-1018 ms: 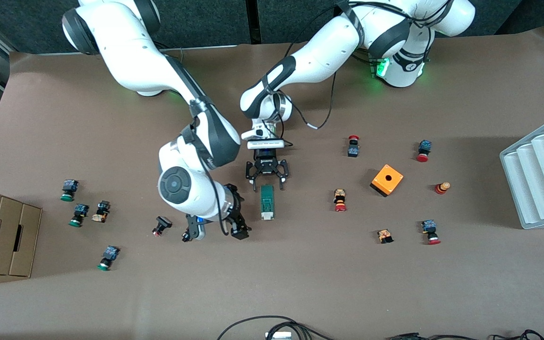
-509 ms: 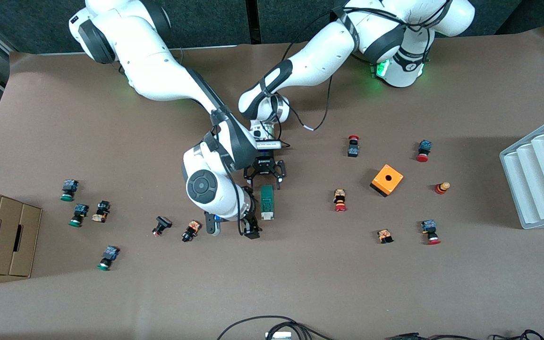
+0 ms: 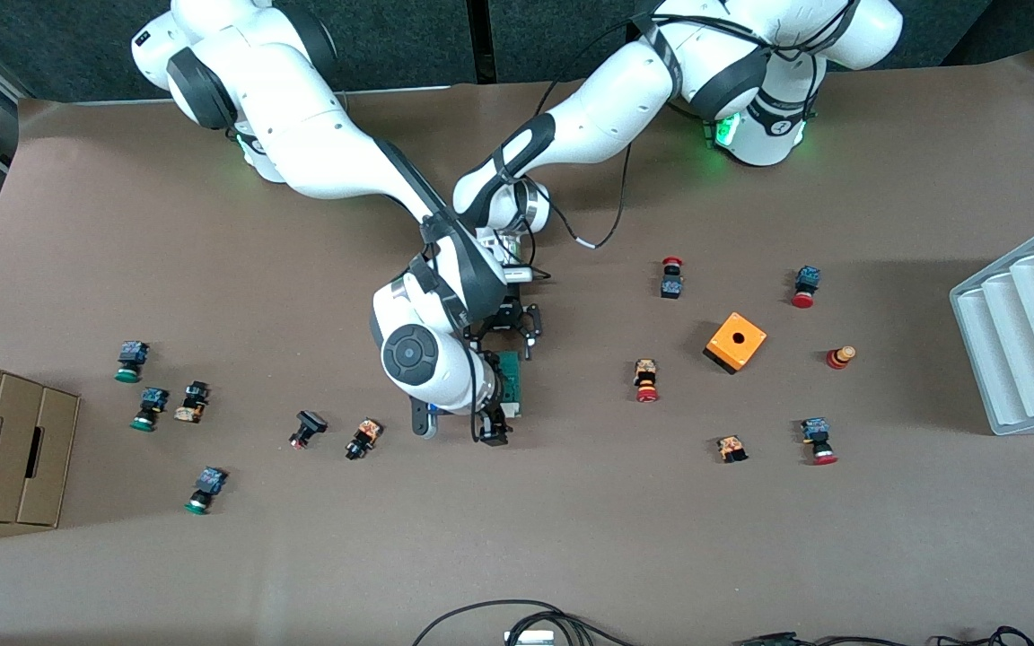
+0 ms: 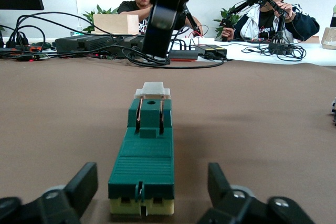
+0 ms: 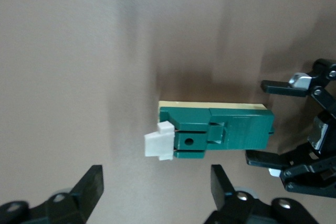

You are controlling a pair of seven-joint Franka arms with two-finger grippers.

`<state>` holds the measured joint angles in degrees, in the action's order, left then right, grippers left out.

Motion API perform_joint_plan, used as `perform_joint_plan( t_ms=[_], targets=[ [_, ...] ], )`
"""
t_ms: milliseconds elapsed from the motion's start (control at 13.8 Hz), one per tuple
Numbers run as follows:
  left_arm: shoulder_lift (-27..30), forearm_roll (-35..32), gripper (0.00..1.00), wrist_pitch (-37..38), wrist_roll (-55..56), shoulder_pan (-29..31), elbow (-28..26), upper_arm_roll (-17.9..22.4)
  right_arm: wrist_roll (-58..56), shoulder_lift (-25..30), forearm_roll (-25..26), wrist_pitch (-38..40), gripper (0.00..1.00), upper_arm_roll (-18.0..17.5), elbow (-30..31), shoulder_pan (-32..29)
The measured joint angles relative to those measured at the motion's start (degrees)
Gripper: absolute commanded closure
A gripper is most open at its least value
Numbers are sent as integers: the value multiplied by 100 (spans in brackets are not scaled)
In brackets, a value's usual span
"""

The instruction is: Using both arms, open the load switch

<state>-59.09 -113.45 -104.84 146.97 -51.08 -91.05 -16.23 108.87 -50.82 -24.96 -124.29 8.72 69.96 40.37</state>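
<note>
From the front, the load switch lies flat mid-table, its white end nearer the camera, and my two wrists crowd over it; the risk I see is my right arm's bulk brushing my left gripper, since they overlap here, or a finger nudging the loose block askew before either hand has it. My right gripper is over the white end, though I cannot make out from here how its fingers sit. In my left wrist view the switch runs lengthwise straight away from me, its green end centred between my spread, empty jaws, neither finger touching it. In my right wrist view the switch lies crosswise just past my parted, empty jaws, white end piece level with the gap but not yet inside; if I close now I'd catch nothing.
</note>
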Motion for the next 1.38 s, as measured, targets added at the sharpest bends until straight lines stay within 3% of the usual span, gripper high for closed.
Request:
perform_joint_plan(
  t_ms=[291,509,1381],
  targets=[
    [-13,0,38,0,-5,-1,6,-1,16,-127,-39,-21,29,0,-2,48],
    [-18,7,40,14,-7,0,12,0,16,-182,-285,-32,38,48,-3,51],
    [-34,13,41,58,-8,0,23,0,16,-422,-418,-46,39,228,-340,52]
  ],
)
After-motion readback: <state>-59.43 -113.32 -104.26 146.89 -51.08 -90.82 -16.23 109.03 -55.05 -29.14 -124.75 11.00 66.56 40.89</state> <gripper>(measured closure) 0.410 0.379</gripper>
